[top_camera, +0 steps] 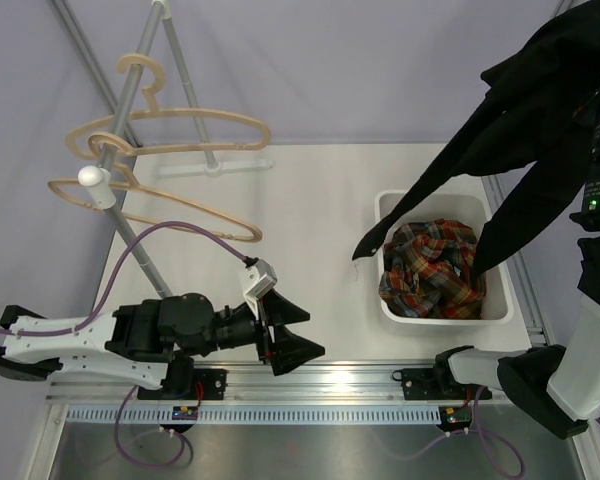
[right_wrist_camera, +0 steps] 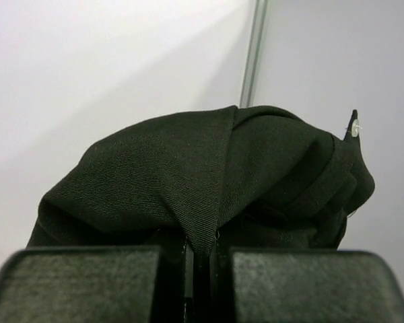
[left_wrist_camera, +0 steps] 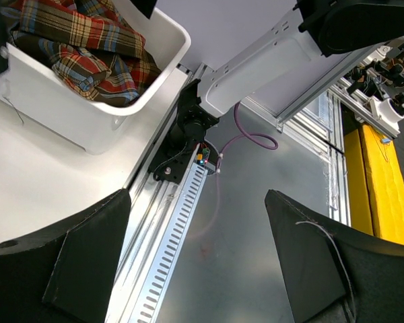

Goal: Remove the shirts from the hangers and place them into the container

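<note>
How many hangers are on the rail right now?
2. The upper hanger and the lower hanger both hang bare on the rail, far left. None seems hidden.

I see the plaid flannel shirt point(top_camera: 430, 270) in the white plastic basket point(top_camera: 430, 317), right; beige wooden hangers point(top_camera: 195, 112) on the grey metal rail point(top_camera: 130, 90), far left.

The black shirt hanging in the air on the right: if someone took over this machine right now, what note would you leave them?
Left gripper: open, empty, near the table's front edge.
Right gripper: shut on the black shirt, raised at the right side.
Plaid shirt: lying in the white basket.
Hangers: both bare, on the grey rail.
Done: both shirts off, plaid one in.
Left: release the black shirt into the basket; one sleeve hangs past the left rim and probably needs gathering in.
</note>
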`<action>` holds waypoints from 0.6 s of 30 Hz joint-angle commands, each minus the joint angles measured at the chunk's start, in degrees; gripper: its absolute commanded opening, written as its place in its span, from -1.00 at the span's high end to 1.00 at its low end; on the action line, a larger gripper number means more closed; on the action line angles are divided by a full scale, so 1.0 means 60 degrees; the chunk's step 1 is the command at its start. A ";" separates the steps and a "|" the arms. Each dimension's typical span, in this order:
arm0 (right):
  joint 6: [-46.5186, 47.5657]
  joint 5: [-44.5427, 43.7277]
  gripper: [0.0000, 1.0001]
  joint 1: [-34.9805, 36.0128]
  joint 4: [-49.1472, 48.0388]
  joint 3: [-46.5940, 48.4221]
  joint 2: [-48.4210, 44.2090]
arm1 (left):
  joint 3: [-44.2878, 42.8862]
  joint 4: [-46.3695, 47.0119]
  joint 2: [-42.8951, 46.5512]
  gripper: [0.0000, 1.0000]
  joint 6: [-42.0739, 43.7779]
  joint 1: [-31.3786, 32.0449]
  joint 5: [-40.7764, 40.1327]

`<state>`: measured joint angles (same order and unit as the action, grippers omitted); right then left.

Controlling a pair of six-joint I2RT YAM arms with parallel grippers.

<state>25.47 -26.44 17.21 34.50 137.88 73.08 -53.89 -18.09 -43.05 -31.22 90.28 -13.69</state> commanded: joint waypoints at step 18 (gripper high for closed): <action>0.1203 -0.2506 1.00 -0.0173 -0.3024 -0.1242 -0.0915 | 0.0133 0.0245 0.0552 -0.75 -0.0113 0.0026 0.0246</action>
<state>30.74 -38.24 16.47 23.57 131.24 68.01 -54.17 -18.81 -40.93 -31.57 90.28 -13.28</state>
